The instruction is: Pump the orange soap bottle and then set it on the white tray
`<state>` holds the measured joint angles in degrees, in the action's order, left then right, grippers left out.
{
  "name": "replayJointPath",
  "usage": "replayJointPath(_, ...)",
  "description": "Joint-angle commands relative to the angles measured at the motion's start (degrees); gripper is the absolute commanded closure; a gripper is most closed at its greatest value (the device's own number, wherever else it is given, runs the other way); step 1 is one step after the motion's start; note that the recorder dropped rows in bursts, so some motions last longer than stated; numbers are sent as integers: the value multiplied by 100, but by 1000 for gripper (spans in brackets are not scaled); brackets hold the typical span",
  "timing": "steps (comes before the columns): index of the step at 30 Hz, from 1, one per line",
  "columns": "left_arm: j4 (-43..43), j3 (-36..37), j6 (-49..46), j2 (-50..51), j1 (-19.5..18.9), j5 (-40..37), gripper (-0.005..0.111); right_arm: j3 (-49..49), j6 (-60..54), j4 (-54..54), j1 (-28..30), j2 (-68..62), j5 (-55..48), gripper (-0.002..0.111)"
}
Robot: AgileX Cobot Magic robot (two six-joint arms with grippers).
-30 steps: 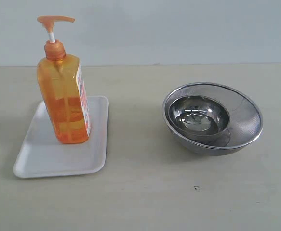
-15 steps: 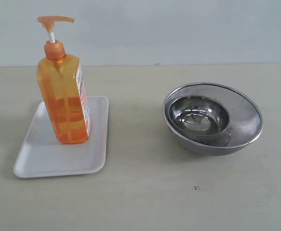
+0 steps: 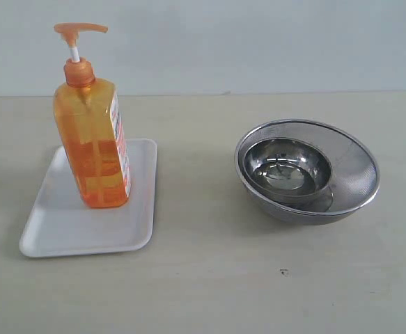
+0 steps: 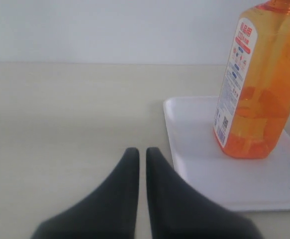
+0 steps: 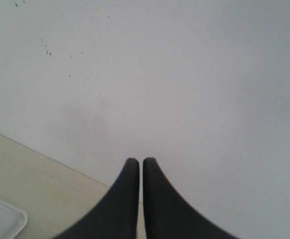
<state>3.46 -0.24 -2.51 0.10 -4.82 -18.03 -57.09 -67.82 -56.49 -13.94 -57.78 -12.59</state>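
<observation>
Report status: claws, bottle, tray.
Left claw shut, empty, near tray's edge. Right claw shut, empty. Orange soap bottle upright on white tray. Nested steel bowls apart, not obstructing.

Bright, even light — only faint shadows. Glare glints in the steel bowls (image 3: 290,170); the left gripper (image 4: 142,152) and right gripper (image 5: 137,162) look blurred close up.

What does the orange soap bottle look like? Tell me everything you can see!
The orange soap bottle is tall, see-through orange plastic, holding orange liquid. On top sits an orange pump head on a white stem. A white-and-red label runs down one side. It stands upright on the white tray. Nothing else touches it.
</observation>
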Motion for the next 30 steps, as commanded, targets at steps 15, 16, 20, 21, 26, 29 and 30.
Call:
replayJointPath(15, 56, 24, 31, -10, 51, 5, 102, -8, -4, -14, 24, 51, 29, 108)
replayJointPath(16, 56, 24, 31, -10, 51, 5, 102, -8, -4, -14, 24, 51, 29, 108)
replayJointPath(20, 56, 24, 31, -10, 51, 5, 102, -8, -4, -3, 24, 51, 101, 108)
replayJointPath(21, 56, 24, 31, -10, 51, 5, 102, -8, -4, -3, 24, 51, 140, 108)
replayJointPath(26, 56, 24, 31, -10, 51, 5, 102, -8, -4, -3, 24, 51, 165, 108)
replayJointPath(29, 56, 24, 31, -10, 51, 5, 102, -8, -4, -3, 24, 51, 165, 108)
replayJointPath(30, 56, 24, 31, -10, 51, 5, 102, -8, -4, -3, 24, 51, 165, 108)
